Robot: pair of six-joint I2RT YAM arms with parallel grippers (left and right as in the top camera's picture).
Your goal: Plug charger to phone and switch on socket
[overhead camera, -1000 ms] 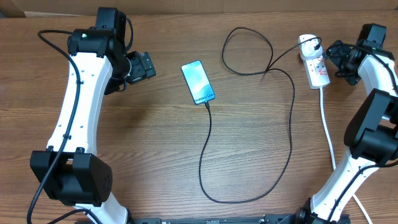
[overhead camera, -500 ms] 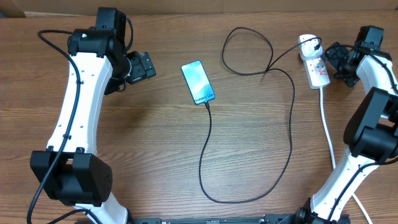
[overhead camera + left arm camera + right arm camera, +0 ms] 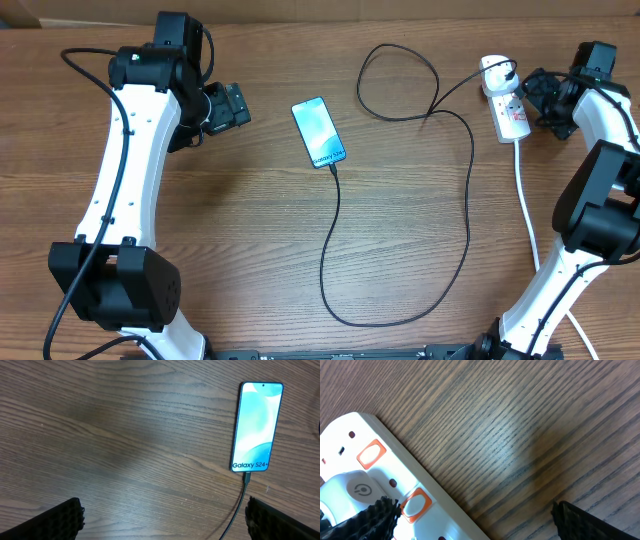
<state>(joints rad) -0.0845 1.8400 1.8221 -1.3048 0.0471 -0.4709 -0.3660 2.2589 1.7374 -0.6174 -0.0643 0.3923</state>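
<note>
The phone (image 3: 319,132) lies face up on the table (image 3: 250,220), a little above the middle of the overhead frame, its screen lit pale blue. In the left wrist view the phone (image 3: 257,427) sits at the upper right, with "Galaxy S24+" readable along its lower edge. The charger (image 3: 470,200) has its tip seated in that lower edge. From there the black cable runs down the frame, bends round near the bottom, climbs the right side and loops across the top to a white adapter (image 3: 493,70).

The adapter is plugged into the upper end of the socket (image 3: 510,112), a white strip lying at the upper right of the overhead frame, its thick white cord (image 3: 527,210) trailing downward.

The left pincer (image 3: 228,105) hovers to the left of the phone, well apart from it. Its fingers (image 3: 65,520) sit in the two lower corners of the wrist view, spread wide with nothing between them but wood and the black cable.

The right pincer (image 3: 545,95) is just beside the socket's right edge. It too is spread wide and holds nothing. In its wrist view the socket (image 3: 380,475) fills the lower left, showing two orange-red switches (image 3: 371,454) (whether either is on, I cannot tell), with one finger (image 3: 370,520) over the strip.
</note>
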